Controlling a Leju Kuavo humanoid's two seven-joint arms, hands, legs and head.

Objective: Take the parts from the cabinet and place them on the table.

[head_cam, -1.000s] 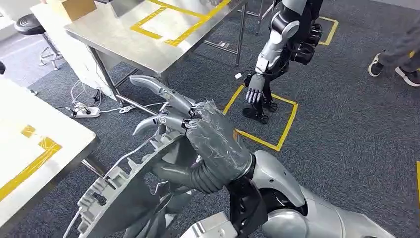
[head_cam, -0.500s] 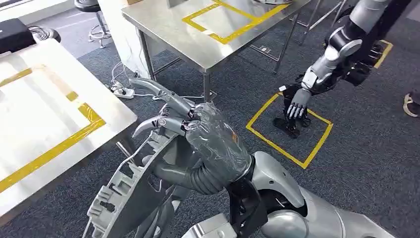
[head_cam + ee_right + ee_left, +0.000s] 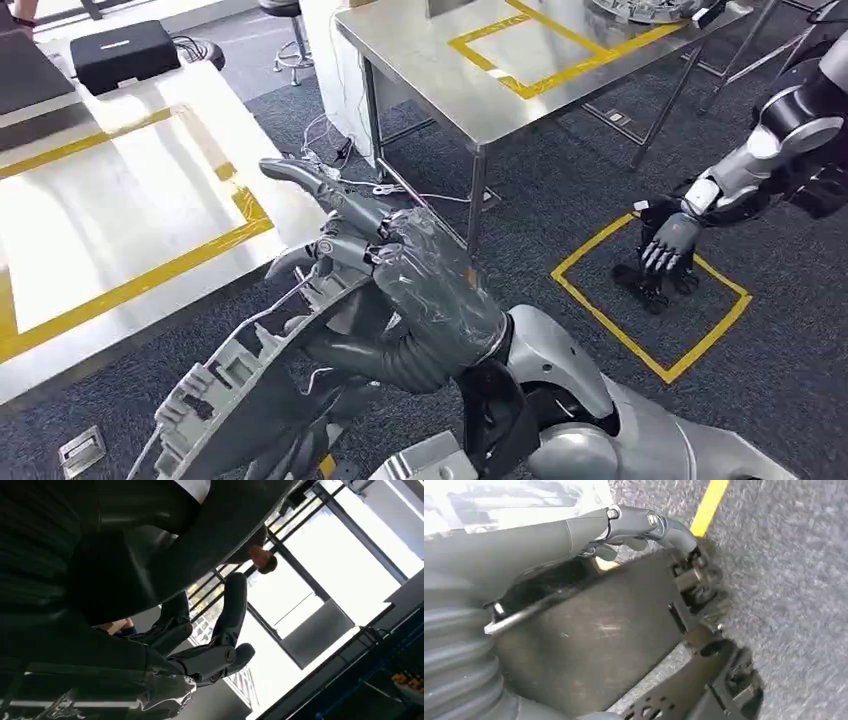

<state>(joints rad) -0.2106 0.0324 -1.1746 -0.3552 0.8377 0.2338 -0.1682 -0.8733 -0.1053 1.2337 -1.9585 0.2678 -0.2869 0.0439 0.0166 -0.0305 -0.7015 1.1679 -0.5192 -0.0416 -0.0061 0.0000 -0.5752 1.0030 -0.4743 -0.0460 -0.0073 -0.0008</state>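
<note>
The part, a large grey curved moulding with ribs and clips along its edge, is held up in front of the robot's body, low in the head view, above the dark carpet and not resting on any surface. We record the right hand wrapped in clear film, with its fingers hooked over the upper edge of the part and its thumb beneath, clamped on it. In the right wrist view the same hand appears dark against bright windows, its fingers curled around a broad dark panel of the part.

In the left wrist view we note the left hand with its fingers bent over the rim of the part's black inner face; it grips the part as well. Carpet and a strip of yellow floor tape lie behind it.

The near counter, marked with a yellow tape rectangle, stands just beside the part's upper end, at the left of the head view. A second steel counter with its own yellow rectangle stands further back. A black case sits on the far end of the near counter.

A second humanoid robot stands at the right, its hand hanging over a yellow square taped on the carpet.
</note>
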